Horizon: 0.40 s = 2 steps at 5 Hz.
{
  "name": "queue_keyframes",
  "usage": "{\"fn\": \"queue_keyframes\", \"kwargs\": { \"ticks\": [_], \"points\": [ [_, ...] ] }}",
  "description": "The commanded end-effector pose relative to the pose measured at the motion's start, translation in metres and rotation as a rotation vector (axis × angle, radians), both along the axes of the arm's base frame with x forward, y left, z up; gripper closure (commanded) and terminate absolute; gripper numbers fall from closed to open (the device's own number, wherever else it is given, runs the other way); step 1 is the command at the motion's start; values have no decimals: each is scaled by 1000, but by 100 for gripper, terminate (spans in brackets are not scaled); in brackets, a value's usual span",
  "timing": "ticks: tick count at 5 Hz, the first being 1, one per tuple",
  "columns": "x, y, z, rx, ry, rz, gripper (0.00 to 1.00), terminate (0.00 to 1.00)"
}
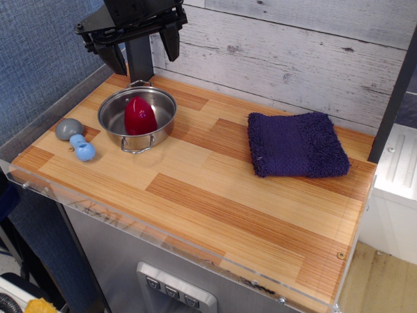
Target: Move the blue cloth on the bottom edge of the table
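The blue cloth (296, 145) is a dark navy-purple fuzzy towel, folded to a rough square, lying flat at the right rear part of the table (215, 195). My gripper (143, 52) hangs open and empty at the far left rear, above the steel pot (137, 117) and far from the cloth. Its two black fingers (171, 40) point down with a wide gap between them.
The steel pot holds a red object (139, 117). A small light-blue and grey toy (77, 139) lies at the table's left edge. A clear acrylic rim (169, 244) runs along the front edge. A white plank wall stands behind the table.
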State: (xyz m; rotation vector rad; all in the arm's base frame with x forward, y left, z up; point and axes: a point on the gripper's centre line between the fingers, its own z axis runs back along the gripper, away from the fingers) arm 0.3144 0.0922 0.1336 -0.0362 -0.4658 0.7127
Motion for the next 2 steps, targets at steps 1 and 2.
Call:
{"fn": "queue_keyframes", "kwargs": {
  "ticks": [1,2],
  "points": [
    [0,0,0,0,0,0,0,0],
    [15,-2,14,-8,-24,40,0,0]
  ]
}}
